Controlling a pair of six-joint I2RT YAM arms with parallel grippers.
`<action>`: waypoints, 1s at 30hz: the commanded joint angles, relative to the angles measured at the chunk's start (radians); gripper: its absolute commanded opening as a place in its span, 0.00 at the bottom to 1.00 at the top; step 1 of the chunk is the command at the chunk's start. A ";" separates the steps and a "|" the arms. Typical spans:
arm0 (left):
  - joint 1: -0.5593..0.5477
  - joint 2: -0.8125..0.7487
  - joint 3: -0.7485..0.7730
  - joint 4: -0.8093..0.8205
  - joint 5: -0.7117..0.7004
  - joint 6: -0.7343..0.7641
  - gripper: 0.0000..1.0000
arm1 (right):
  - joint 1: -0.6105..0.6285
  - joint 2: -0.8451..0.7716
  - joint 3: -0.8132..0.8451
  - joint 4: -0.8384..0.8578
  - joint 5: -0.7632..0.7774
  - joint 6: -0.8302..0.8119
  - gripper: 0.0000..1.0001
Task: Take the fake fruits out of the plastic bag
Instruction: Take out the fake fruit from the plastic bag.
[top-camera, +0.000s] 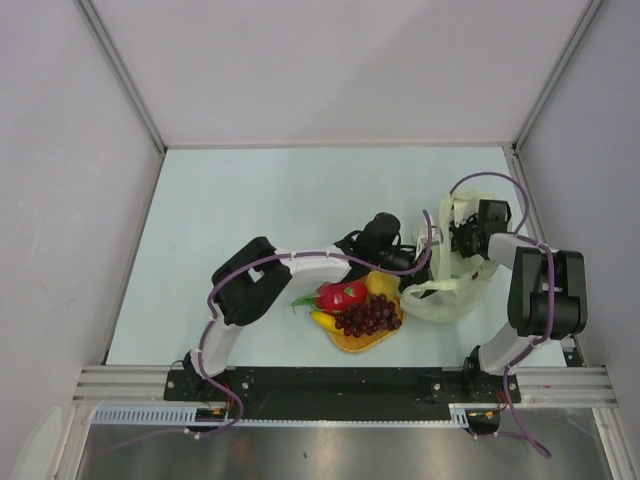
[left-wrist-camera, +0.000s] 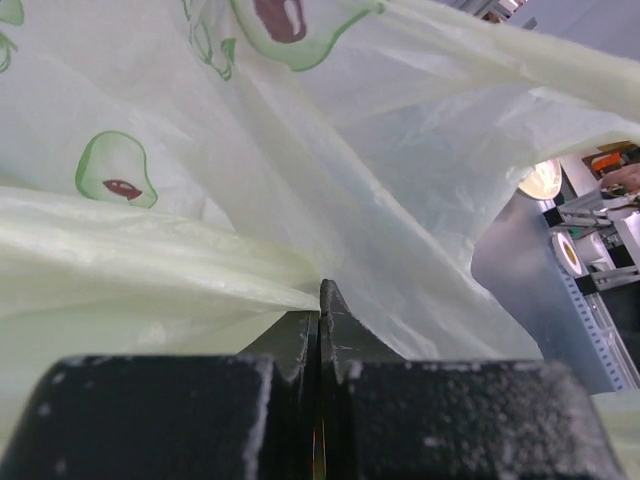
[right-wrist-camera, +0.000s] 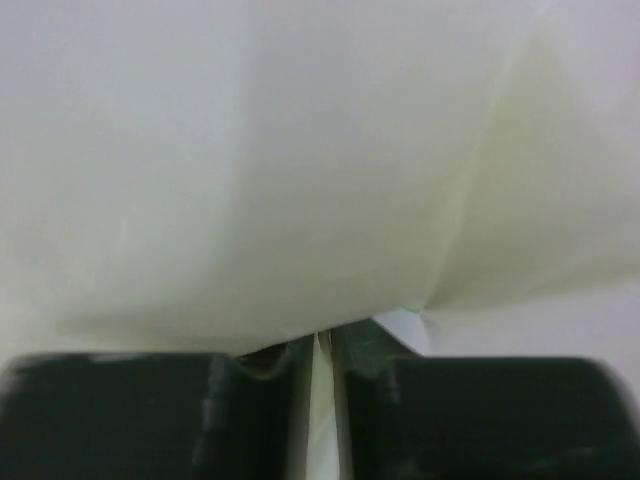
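Note:
The pale yellowish plastic bag (top-camera: 447, 292) hangs between my two grippers, right of centre. My left gripper (top-camera: 408, 262) is shut on the bag's left edge; the left wrist view shows the film (left-wrist-camera: 300, 160) pinched at my fingertips. My right gripper (top-camera: 458, 237) is shut on the bag's right side, and film (right-wrist-camera: 300, 150) fills the right wrist view. The red-pink dragon fruit (top-camera: 341, 295), yellow lemon (top-camera: 382, 284), dark grape bunch (top-camera: 370, 315) and banana (top-camera: 322, 320) lie on the round orange woven mat (top-camera: 352, 341), left of the bag.
Grey walls enclose the pale table (top-camera: 300, 190) on the left, back and right. The black rail (top-camera: 340, 380) with both arm bases runs along the near edge.

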 joint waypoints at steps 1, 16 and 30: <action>0.017 -0.054 0.005 -0.090 -0.015 0.092 0.00 | -0.034 -0.050 0.018 -0.224 0.088 -0.051 0.00; 0.077 -0.257 0.114 -0.595 -0.605 0.405 0.00 | -0.084 -0.727 -0.198 -0.984 0.058 -0.476 0.00; 0.062 -0.366 0.236 -0.423 -0.759 0.532 0.63 | -0.172 -0.810 -0.188 -0.961 -0.003 -0.412 0.41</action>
